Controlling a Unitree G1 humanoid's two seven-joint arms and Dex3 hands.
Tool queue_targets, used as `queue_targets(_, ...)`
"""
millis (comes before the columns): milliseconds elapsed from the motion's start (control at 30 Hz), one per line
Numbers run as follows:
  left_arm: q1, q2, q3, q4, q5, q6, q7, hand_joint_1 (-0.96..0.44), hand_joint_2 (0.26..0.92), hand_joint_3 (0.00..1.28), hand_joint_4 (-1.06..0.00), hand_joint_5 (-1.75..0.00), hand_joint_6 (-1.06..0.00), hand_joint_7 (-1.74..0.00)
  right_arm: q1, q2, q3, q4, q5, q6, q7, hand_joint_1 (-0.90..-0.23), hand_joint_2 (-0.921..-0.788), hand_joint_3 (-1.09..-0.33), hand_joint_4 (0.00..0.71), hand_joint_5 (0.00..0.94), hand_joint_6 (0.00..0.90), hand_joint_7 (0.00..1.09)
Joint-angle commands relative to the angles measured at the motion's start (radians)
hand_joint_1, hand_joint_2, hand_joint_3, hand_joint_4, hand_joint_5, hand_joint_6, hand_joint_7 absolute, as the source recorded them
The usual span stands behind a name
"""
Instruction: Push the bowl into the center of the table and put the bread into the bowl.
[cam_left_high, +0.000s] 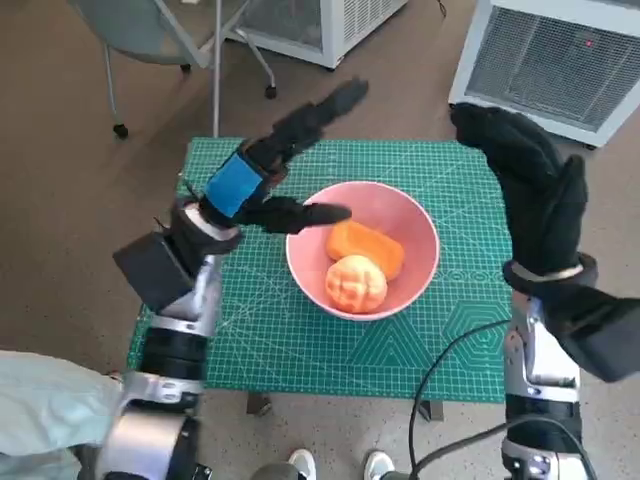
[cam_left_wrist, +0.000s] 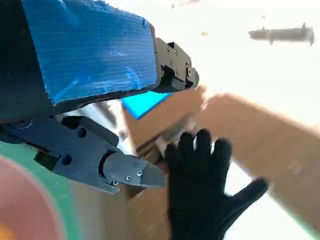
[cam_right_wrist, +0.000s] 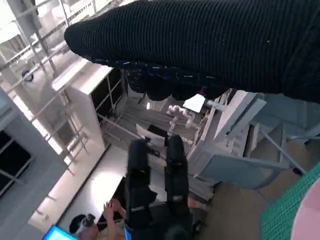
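Both the left hand (cam_left_high: 268, 175) and right hand (cam_left_high: 525, 185) hang spread and empty above the desk (cam_left_high: 300, 345), while the soft, light-looking bread (cam_left_high: 357, 283) sits in the smooth pink bowl (cam_left_high: 420, 235), best nudged at its rim.

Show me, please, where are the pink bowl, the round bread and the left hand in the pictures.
pink bowl (cam_left_high: 410, 215): head view, on its bare inner wall.
round bread (cam_left_high: 356, 283): head view, on its top, inside the bowl.
left hand (cam_left_high: 262, 165): head view, on the middle of the hand, beside the blue tape.
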Motion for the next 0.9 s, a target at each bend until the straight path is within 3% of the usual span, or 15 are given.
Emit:
queue_targets(33, 0.019, -0.032, 0.014, 0.006, 0.004, -0.028, 0.053, -0.68, 0.921, 0.48, -0.15, -0.02, -0.26, -0.03, -0.008, -0.011, 0.003, 0.031, -0.017, 0.017, -0.004, -0.685, -0.921, -0.757, 0.143, 0.005, -0.001, 0.49)
queue_targets(900, 0.084, -0.058, 0.016, -0.004, 0.014, -0.050, 0.097, -0.68, 0.921, 0.54, -0.13, 0.00, -0.23, -0.02, -0.040, -0.021, 0.005, 0.089, -0.016, -0.013, 0.012, -0.679, -0.921, -0.762, 0.148, 0.003, -0.001, 0.46)
